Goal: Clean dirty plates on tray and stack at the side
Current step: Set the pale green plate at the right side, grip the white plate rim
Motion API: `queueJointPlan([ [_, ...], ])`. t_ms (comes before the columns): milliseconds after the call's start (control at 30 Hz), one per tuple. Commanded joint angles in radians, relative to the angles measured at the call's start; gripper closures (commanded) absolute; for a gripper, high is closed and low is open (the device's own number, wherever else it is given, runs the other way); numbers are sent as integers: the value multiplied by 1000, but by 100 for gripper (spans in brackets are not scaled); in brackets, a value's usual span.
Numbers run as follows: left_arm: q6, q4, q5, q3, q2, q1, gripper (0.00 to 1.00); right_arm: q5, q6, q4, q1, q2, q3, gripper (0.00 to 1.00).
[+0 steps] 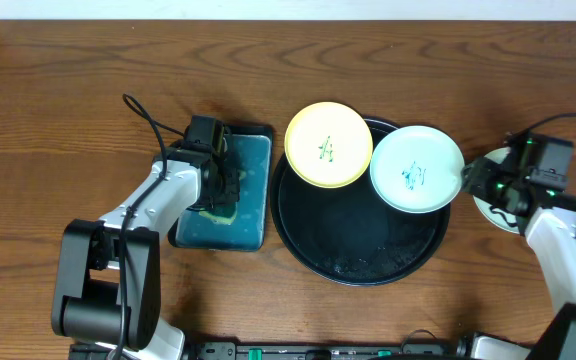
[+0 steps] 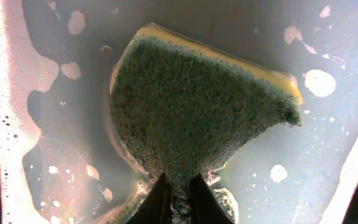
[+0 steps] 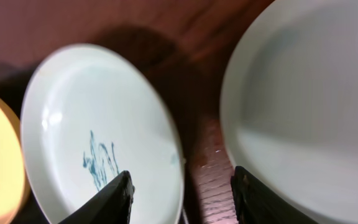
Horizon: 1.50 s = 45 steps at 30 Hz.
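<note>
"While the left fingers [image 2: 159,200] sit clenched on that sponge [image 2: 191,106], why is it down in the teal tray [image 1: 253,200]?"

"To load it, I'd judge. The pinch is across the sponge's middle, so the green scouring face hangs free over the soapy water, ready to scrub."

"And the right fingers [image 3: 115,199]?"

"Spread apart, gripping nothing. The rim of the mint plate [image 3: 98,124], the one with the blue scribble, runs up between them, so they look lined up to pinch that edge. Whether either finger touches it I cannot tell."

"Why the edge?"

"A plate lying flat offers two fingers little else to grip. It rests on the right side of the round black tray [image 1: 358,240], overhanging the rim toward the right arm. The pale yellow plate [image 1: 328,145], scribbled green, overhangs the far left rim, edge to edge with it."

"Anything at the side?"

"One unmarked pale plate [image 3: 303,106] lies on the desk [image 1: 68,80] just right of the tray, under the right wrist. It is likely the start of the stack. Both scribbled plates look uncleaned."
</note>
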Motion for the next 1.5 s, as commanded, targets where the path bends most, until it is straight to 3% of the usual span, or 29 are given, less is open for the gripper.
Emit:
queueJointPlan([
  [0, -5, -10, -2, -14, 47, 2, 92, 26, -29, 3, 40, 59, 18, 50],
  [100, -5, -10, -2, -14, 47, 2, 92, 25, -29, 4, 60, 105, 18, 54],
  [433, -5, -10, -2, -14, 47, 2, 92, 9, -29, -18, 96, 138, 18, 93],
  [833, -5, -10, -2, -14, 47, 2, 92, -42, -29, -206, 96, 138, 18, 99],
  [1100, -5, -10, -2, -14, 47, 2, 92, -229, -29, -280, 128, 138, 18, 99],
  [1467, -5, -10, -2, -14, 47, 2, 92, -74, 24, -306, 291, 138, 17, 99],
])
